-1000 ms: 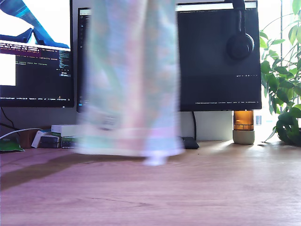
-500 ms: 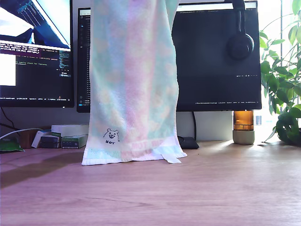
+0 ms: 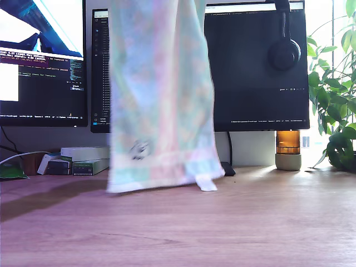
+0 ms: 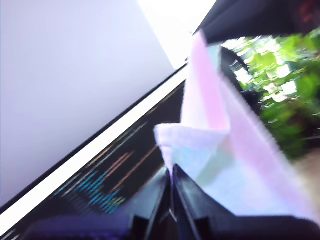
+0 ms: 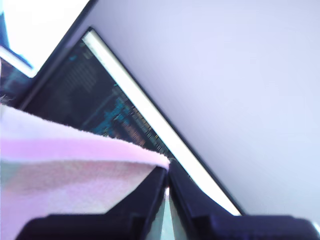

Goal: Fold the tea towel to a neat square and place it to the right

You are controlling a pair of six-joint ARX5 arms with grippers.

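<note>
Pastel terry cloth fills the middle of the exterior view: the tea towel (image 3: pixel 161 94) hangs full length from above the frame's top edge, washed in pale pink, mint and blue, slightly blurred, with a pale pink stripe and white band along its bottom hem. That hem sits just above or on the wooden desk (image 3: pixel 222 228); I cannot tell whether it touches. A small dark printed figure (image 3: pixel 139 148) shows low on the cloth, and a little white tab (image 3: pixel 206 183) sticks out at the hem's corner toward the exterior view's right. Neither arm appears in the exterior view. In the first wrist view my first gripper (image 4: pixel 171 182) has its dark jaws pressed together, pinching a corner of the towel, which spreads away from it as a pink-edged fold. In the second wrist view my second gripper (image 5: pixel 167 184) is likewise closed tight, clamping another pink-striped edge of the towel. Behind the hanging cloth stands a dark monitor (image 3: pixel 256 67) with black headphones (image 3: pixel 283 50) hung over its upper corner. A second monitor (image 3: pixel 41 61) with a bright window occupies the upper left of the exterior view. An amber jar (image 3: pixel 288 149) stands under the dark monitor, and a leafy green plant (image 3: pixel 336 100) fills the exterior view's right edge.
</note>
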